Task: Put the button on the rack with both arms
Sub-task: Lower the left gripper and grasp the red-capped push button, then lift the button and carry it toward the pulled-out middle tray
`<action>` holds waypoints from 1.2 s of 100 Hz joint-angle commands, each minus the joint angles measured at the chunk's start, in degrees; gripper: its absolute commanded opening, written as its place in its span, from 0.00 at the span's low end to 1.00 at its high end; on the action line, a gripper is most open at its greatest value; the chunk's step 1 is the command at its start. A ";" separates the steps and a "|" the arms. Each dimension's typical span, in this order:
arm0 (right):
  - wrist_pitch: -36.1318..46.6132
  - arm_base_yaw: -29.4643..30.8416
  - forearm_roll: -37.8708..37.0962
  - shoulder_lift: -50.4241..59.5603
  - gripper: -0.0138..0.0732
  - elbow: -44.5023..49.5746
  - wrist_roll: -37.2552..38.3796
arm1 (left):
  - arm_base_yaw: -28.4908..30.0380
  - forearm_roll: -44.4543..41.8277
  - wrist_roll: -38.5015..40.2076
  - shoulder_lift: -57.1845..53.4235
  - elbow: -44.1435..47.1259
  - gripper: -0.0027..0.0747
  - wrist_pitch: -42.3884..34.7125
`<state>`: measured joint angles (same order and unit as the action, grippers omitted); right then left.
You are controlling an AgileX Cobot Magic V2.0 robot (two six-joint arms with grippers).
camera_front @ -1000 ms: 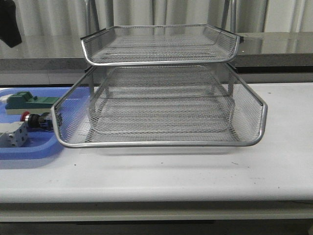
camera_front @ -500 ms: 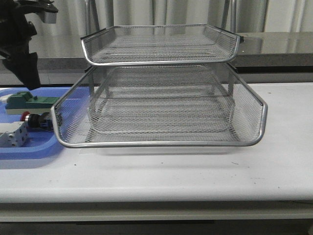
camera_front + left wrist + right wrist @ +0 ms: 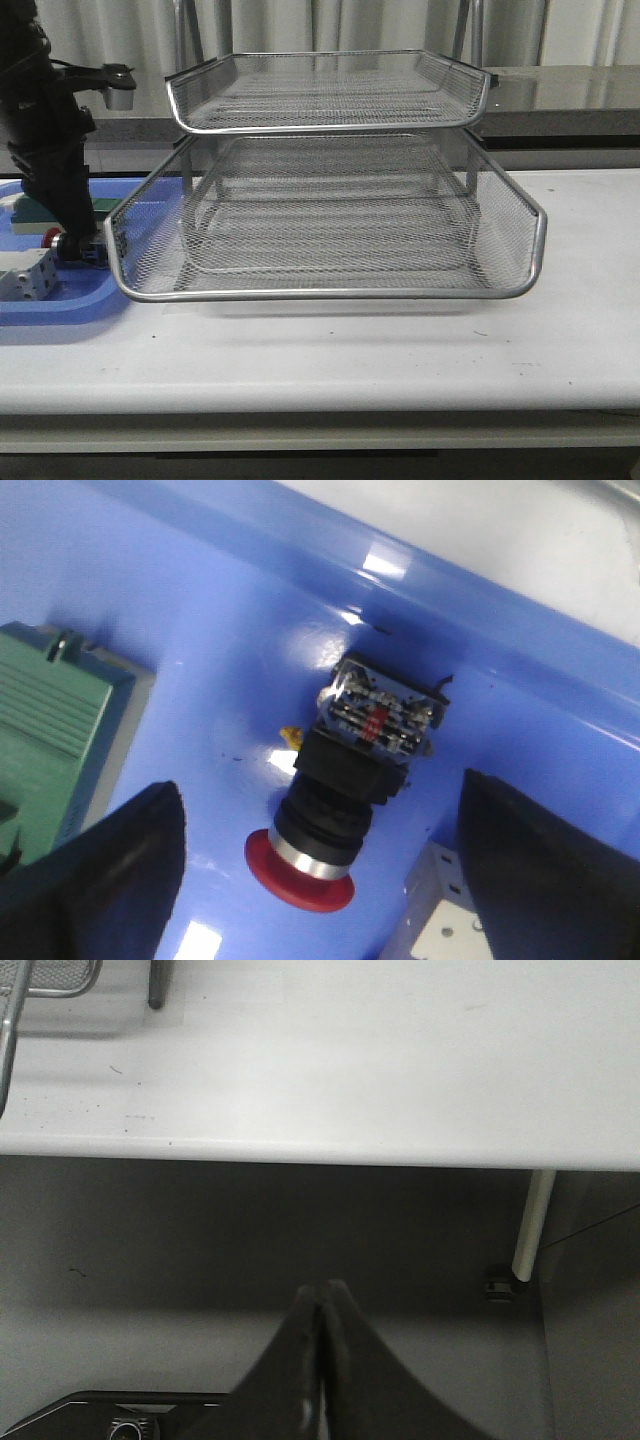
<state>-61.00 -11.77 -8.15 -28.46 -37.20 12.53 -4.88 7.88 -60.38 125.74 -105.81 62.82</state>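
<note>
Hovering Over the Button in the Blue Tray

Lying on its side in the blue tray (image 3: 200, 600), the button (image 3: 335, 790) shows its red mushroom cap, a silver collar, a black body and a clear rear block with red contacts. In the left wrist view the two dark fingers (image 3: 90, 870) of the left gripper (image 3: 315, 870) stand spread wide apart, one at 9 o'clock of the cap and one at 3 o'clock, neither touching it. A green block (image 3: 50, 740) sits at 9 o'clock of the button, and the corner of a white-grey block (image 3: 440, 920) shows at about 4 o'clock.

In the front view the left arm (image 3: 50, 150) reaches down over the tray (image 3: 60, 305) at the table's left end, hiding part of the button (image 3: 52, 237); the red cap and some of the black body show. The rack (image 3: 330, 215), silver wire mesh with chrome rims, stands at 3 o'clock of the tray, its lower tier pulled forward and overlapping the tray's edge.

The right gripper (image 3: 322, 1360) hangs higher than the white table (image 3: 350, 1060) edge, fingers pressed together with nothing between them.
</note>
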 commanded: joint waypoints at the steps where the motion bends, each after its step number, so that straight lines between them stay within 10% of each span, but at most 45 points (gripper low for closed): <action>1: 3.12 0.09 -1.37 -0.22 0.08 -1.77 -0.07 | 0.13 1.49 -0.71 -2.57 -1.80 0.73 -1.01; 84: 3.06 0.09 -1.37 -0.22 0.08 -1.77 -0.07 | 0.13 4.01 -4.08 2.41 -1.80 0.70 -3.91; 120: 3.01 0.09 -1.37 -0.22 0.08 -1.77 -0.07 | 0.13 3.55 -4.08 2.19 -3.26 0.18 -1.30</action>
<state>-61.00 -11.77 -8.15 -28.46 -37.20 12.53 -4.82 10.88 -64.58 131.65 -106.56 60.69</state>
